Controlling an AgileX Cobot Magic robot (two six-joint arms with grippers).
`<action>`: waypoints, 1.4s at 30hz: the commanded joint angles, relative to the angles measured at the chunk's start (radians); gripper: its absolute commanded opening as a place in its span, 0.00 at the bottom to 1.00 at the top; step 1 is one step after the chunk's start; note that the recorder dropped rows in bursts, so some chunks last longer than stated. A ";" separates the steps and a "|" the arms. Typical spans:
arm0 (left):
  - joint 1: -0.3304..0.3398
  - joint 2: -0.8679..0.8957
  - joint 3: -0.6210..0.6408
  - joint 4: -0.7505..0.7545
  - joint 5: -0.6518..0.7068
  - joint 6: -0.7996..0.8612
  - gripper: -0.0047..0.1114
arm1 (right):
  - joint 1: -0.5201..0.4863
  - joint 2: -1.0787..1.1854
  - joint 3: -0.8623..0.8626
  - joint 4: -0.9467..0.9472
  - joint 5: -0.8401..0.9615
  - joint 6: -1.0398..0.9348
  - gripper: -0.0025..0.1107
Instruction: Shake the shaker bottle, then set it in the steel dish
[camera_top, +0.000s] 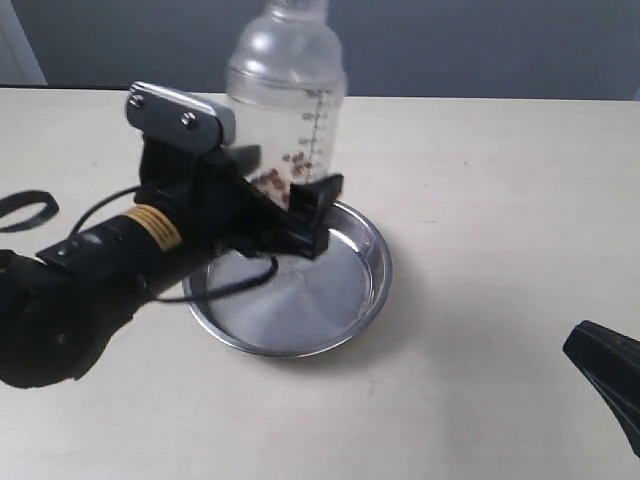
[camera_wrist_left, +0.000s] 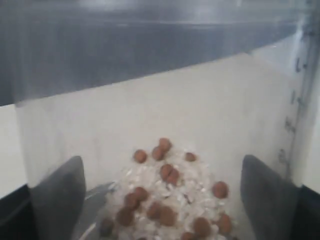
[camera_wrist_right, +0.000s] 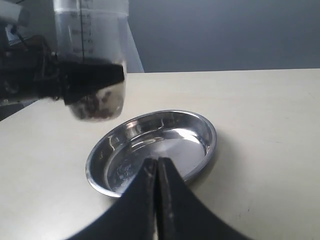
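Pale table (camera_top: 480, 180), mostly bare. Left arm (camera_top: 110, 260), black, reaches in from the left side. Steel dish (camera_top: 300, 300) sits flat on the table mid-scene, nothing in it. Shaker bottle (camera_top: 285, 90) is upright, lifted off the table, hanging above the dish's rim on the left arm's side, base not touching the dish. Left gripper (camera_top: 288, 178) is clamped on the bottle's lower body, one finger on each side. Right gripper (camera_wrist_right: 157, 162) is raised near the dish, jaws pressed together, holding nothing. Brown and white bits (camera_wrist_left: 165, 200) are piled at the bottle's bottom.
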 joint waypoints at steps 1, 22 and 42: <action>-0.018 -0.020 -0.010 -0.248 0.009 0.155 0.04 | -0.001 -0.004 0.002 0.000 -0.007 -0.004 0.01; 0.021 0.004 -0.030 0.007 0.053 0.090 0.04 | -0.001 -0.004 0.002 0.008 -0.010 -0.004 0.01; 0.057 -0.099 -0.044 0.170 0.209 -0.079 0.04 | -0.001 -0.004 0.002 0.008 -0.008 -0.004 0.01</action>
